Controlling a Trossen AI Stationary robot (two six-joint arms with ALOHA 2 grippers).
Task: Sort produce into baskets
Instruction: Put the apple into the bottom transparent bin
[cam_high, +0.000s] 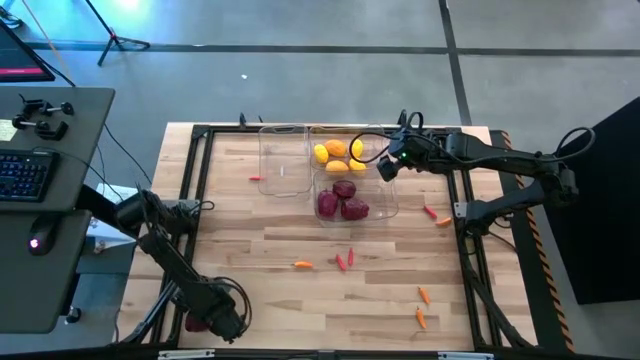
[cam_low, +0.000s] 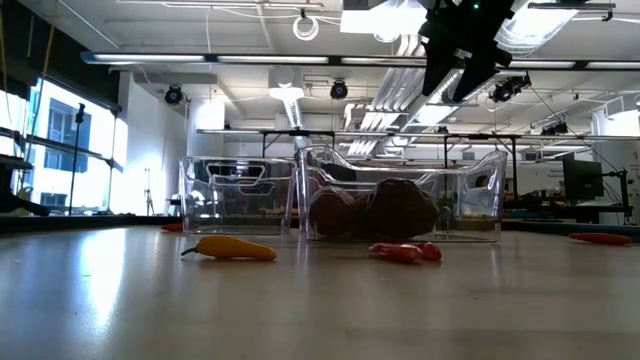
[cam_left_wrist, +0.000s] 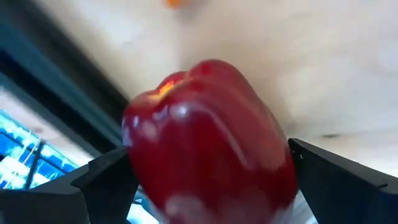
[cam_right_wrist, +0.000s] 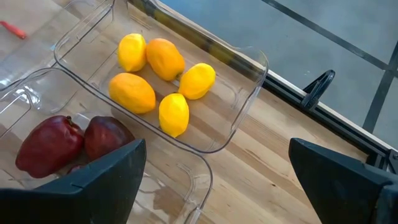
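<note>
Wooden surface (cam_high: 250, 290) carries clear baskets (cam_high: 285, 160) near its far edge, where our right end effector (cam_high: 388, 165) hovers open. Only the left wrist view shows us the left end effector (cam_left_wrist: 205, 180) open around a dark red fruit (cam_left_wrist: 208, 143) at the near left corner; we read no writing.

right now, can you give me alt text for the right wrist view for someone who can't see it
Five yellow and orange rounded fruits lie together in a clear plastic rectangular bin on a pale wooden table. A neighbouring clear bin holds dark red lumpy produce. The right pincer hangs above with its dark fingers wide apart and nothing between them.
</note>
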